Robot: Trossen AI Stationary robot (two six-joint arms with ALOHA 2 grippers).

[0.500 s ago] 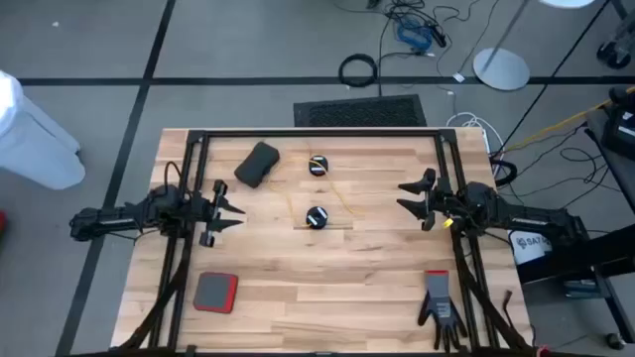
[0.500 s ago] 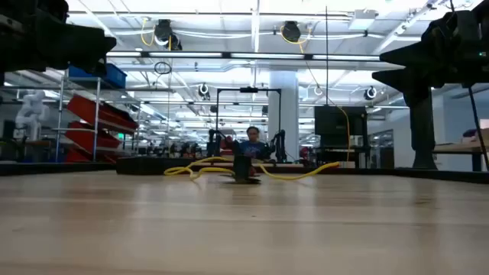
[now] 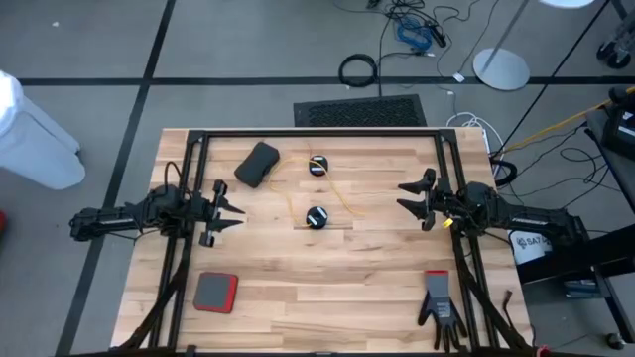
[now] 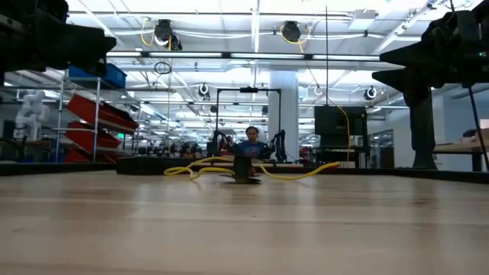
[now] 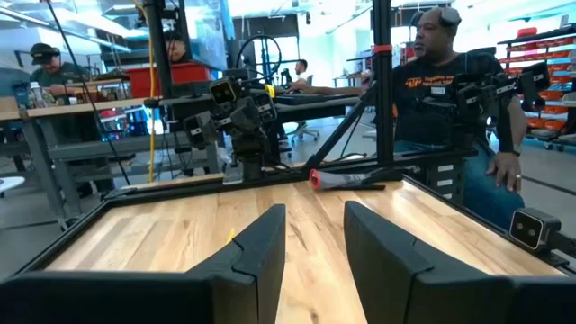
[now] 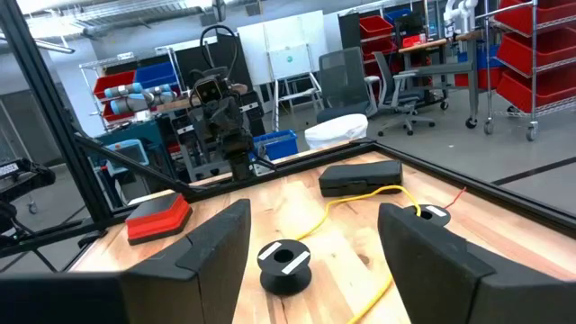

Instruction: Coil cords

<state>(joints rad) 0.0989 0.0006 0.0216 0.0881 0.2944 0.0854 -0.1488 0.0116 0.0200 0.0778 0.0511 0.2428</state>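
Both grippers open and empty, left gripper [image 3: 230, 212] and right gripper [image 3: 412, 198] flanking; go for the nearer reel [image 3: 317, 217], pinching beside the yellow cord [image 6: 360, 200], not on it.

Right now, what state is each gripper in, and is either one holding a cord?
Left gripper: open, holding nothing, above the table's left side.
Right gripper: open, holding nothing, above the table's right side.

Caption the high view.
Both open grippers, left and right, flank two small reels and loose cords.
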